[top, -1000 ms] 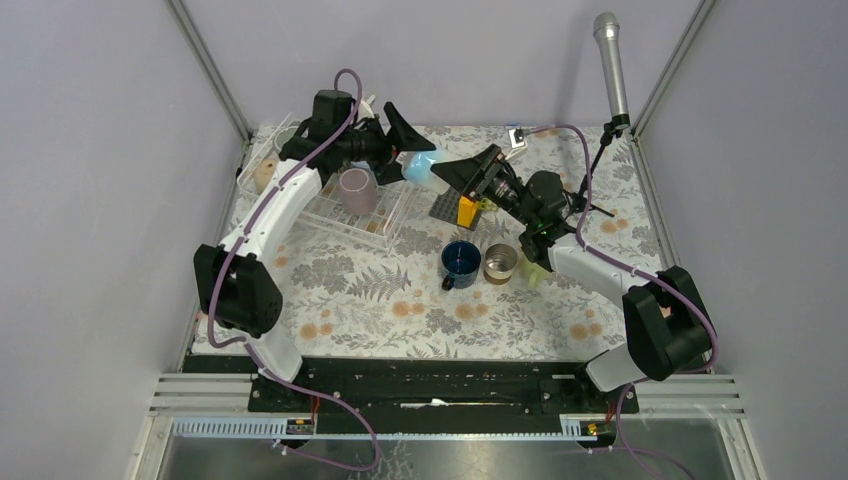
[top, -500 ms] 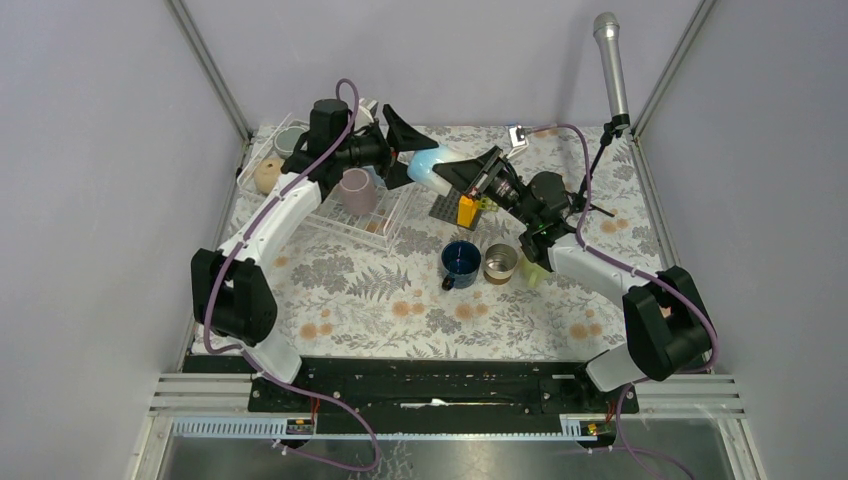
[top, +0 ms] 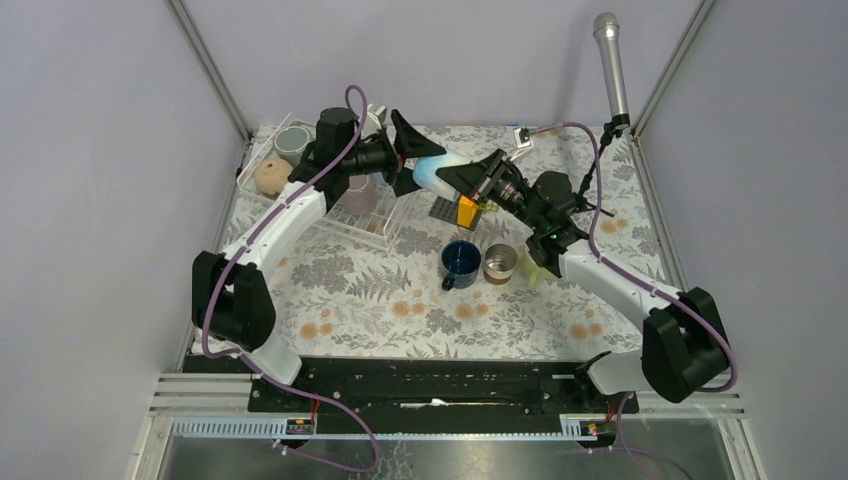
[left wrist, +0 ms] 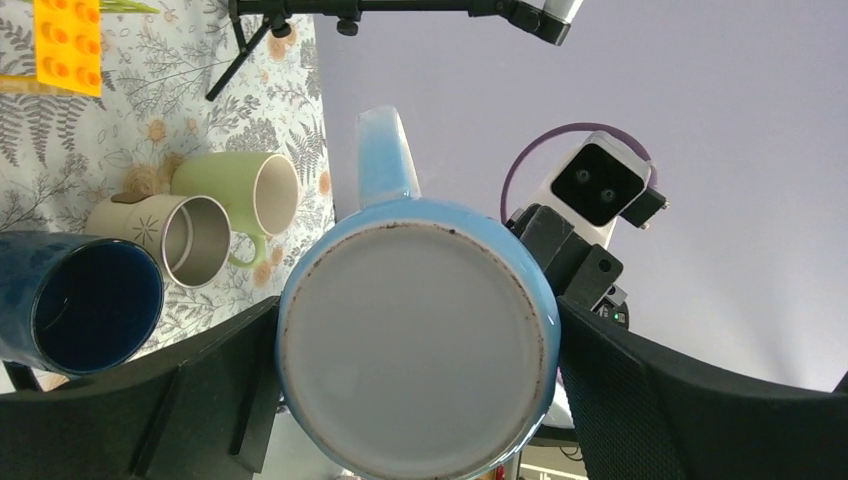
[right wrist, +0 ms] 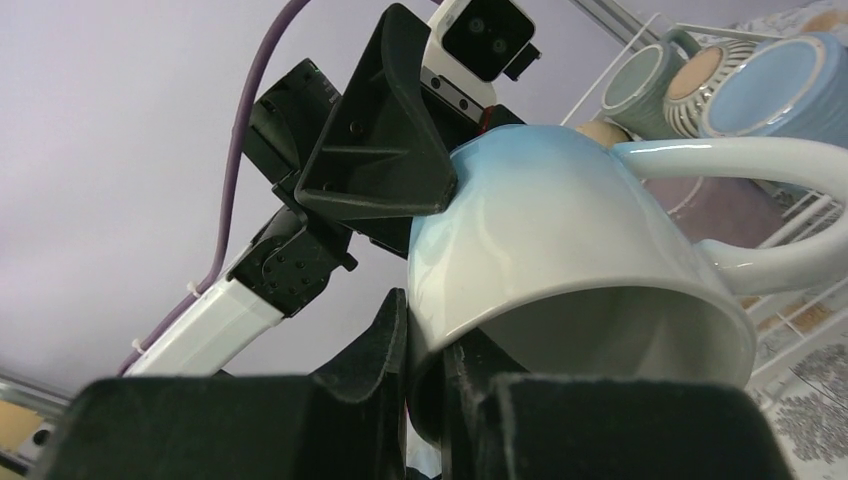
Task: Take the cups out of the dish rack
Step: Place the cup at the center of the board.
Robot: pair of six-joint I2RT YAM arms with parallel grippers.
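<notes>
Nearest the arm bases, a navy mug (top: 461, 262), a steel mug (top: 500, 263) and a pale green mug (left wrist: 225, 185) are standing together on the flowered table (top: 400, 310). Beyond them, the right gripper (top: 468, 172) is clamping the rim of a light blue mug (top: 435, 168) in mid-air, while the left gripper (top: 418, 166) is holding its jaws wide apart on either side of the base. Farther left, a mauve mug (top: 358, 195), a tan mug (top: 270, 175) and a grey mug (top: 292, 142) are sitting in the dish rack (top: 390, 215).

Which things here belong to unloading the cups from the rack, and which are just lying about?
Job: dish rack; light blue mug, pinched by the right gripper; mauve mug, tan mug and grey mug in the rack; navy mug, steel mug and pale green mug on the table.
Lying about: yellow block; dark grey studded plate; microphone.
</notes>
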